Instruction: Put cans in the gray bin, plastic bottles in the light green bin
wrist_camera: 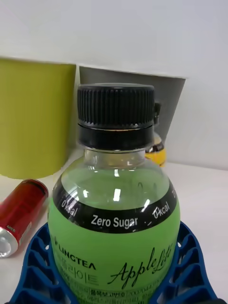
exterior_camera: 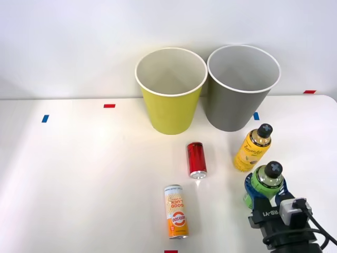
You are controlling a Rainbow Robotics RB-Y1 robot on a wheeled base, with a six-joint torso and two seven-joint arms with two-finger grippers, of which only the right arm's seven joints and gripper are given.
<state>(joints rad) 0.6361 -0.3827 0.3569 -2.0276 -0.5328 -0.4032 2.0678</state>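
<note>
Desk (exterior_camera: 79, 184): white, wide, carries everything I list.

Light green bin (exterior_camera: 170, 89) and gray bin (exterior_camera: 239, 87): upright, side by side at the far edge, mouths open. From my claw the green one lies ahead and to the left, beyond the gray one's near side.

Right claw (exterior_camera: 265, 191): blue ribbed fingers (wrist_camera: 33, 266) clamped on the green bottle (exterior_camera: 266, 182), one at each flank of its belly. The bottle stands upright, cap up, at the near right of the desk. I judge the coming move a lift and a carry forward-left to the green bin.

Yellow bottle (exterior_camera: 253, 149): upright, black cap, just beyond the held one.

Orange-and-white can (exterior_camera: 176, 211): lying flat, long axis near to far, reads "GOOD LUCK".

Red can (exterior_camera: 196, 159): lying flat, same axis, plain.

Writing on the green bottle, wrist view: "Zero Sugar", "0 kcal", "Apple Lite", "LINGTEA".
</note>
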